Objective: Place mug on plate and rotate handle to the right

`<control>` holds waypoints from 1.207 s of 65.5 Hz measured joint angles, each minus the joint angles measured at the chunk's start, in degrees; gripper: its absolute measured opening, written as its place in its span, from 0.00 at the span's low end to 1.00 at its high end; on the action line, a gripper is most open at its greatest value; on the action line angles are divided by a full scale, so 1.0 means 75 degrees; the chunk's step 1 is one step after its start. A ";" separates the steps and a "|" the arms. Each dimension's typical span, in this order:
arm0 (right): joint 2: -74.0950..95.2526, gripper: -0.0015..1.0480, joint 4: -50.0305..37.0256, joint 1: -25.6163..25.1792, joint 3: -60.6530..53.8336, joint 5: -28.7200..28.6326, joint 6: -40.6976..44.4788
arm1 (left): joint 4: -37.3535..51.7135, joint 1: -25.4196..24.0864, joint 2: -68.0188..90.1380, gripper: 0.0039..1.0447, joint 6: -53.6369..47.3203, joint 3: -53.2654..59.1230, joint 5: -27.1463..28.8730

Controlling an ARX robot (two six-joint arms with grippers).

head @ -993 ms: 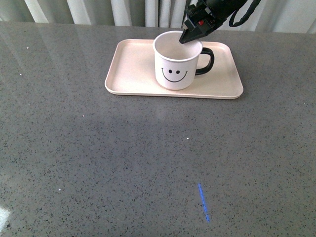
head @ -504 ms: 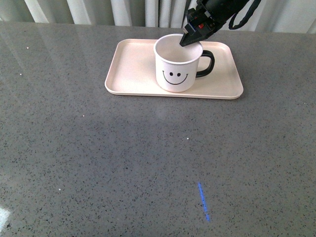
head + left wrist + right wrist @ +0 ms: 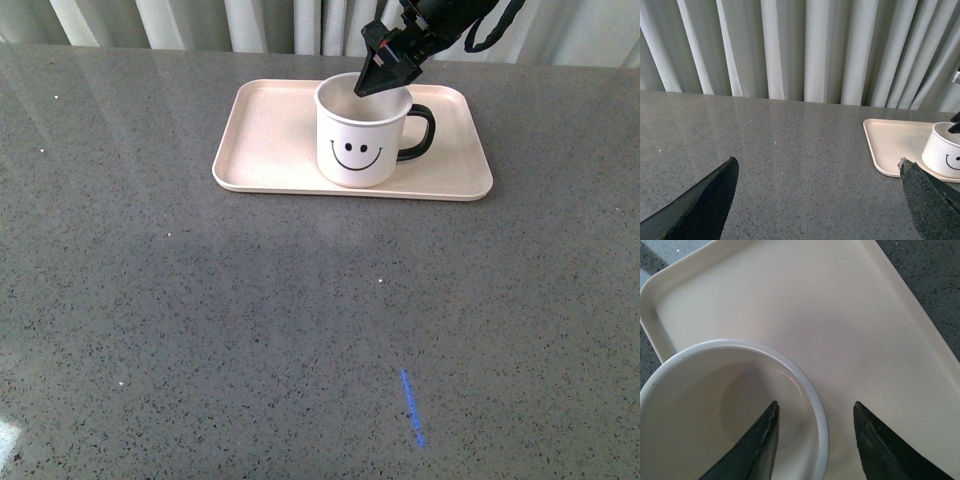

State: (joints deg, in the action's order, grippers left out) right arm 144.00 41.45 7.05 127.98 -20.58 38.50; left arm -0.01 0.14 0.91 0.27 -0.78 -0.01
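Observation:
The white mug (image 3: 361, 136) with its smiley face stands upright on the pale pink plate (image 3: 270, 130), its black handle (image 3: 419, 132) pointing right. My right gripper (image 3: 382, 70) hovers open over the mug's back rim; in the right wrist view the gripper (image 3: 815, 410) straddles the mug's rim (image 3: 810, 390), one finger over the inside, the other over the plate (image 3: 840, 315), touching neither. My left gripper (image 3: 817, 167) is open above bare table, with the plate (image 3: 890, 145) and mug (image 3: 942, 155) off to one side.
The grey speckled table (image 3: 250, 330) stretches wide in front of the plate. A short blue mark (image 3: 411, 408) lies on it near the front. Pale curtains (image 3: 805, 50) hang behind the table's far edge.
The right gripper has dipped slightly and shifted a little left above the mug's rim. The mug has edged slightly to the right on the plate.

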 joint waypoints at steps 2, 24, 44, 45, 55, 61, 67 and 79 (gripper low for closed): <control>0.0000 0.64 -0.0012 -0.0006 0.0000 0.0000 0.0015 | 0.0000 0.0000 0.0000 0.91 0.0000 0.0000 0.0000; -0.0259 0.91 -0.0265 -0.0233 -0.0119 -0.0423 -0.0006 | 0.0000 0.0000 0.0000 0.91 0.0000 0.0000 0.0000; -0.1944 0.91 -0.1778 -0.0708 -0.1687 -0.1664 -0.0656 | -0.0003 0.0000 0.0000 0.91 0.0000 0.0000 0.0000; -0.2028 0.91 -0.1880 -0.0720 -0.1807 -0.1711 -0.0670 | 0.0000 0.0000 0.0000 0.91 0.0000 0.0000 0.0000; -0.3095 0.91 -0.2920 -0.0836 -0.3296 -0.2124 -0.1070 | 0.0000 0.0000 0.0000 0.91 0.0000 0.0000 0.0000; -0.3092 0.91 -0.2923 -0.0836 -0.3351 -0.2119 -0.1113 | -0.0003 0.0000 0.0000 0.91 0.0000 0.0000 0.0000; -0.3075 0.91 -0.2920 -0.0836 -0.3392 -0.2119 -0.1139 | 0.0000 0.0000 0.0000 0.91 0.0000 0.0000 0.0000; -0.3200 0.88 -0.3765 -0.0784 -0.3794 -0.1323 -0.1530 | 0.0000 0.0000 0.0000 0.91 0.0000 0.0000 0.0000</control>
State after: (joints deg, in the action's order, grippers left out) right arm 120.01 13.21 1.17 99.53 -30.50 27.03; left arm -0.01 0.14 0.91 0.27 -0.78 -0.01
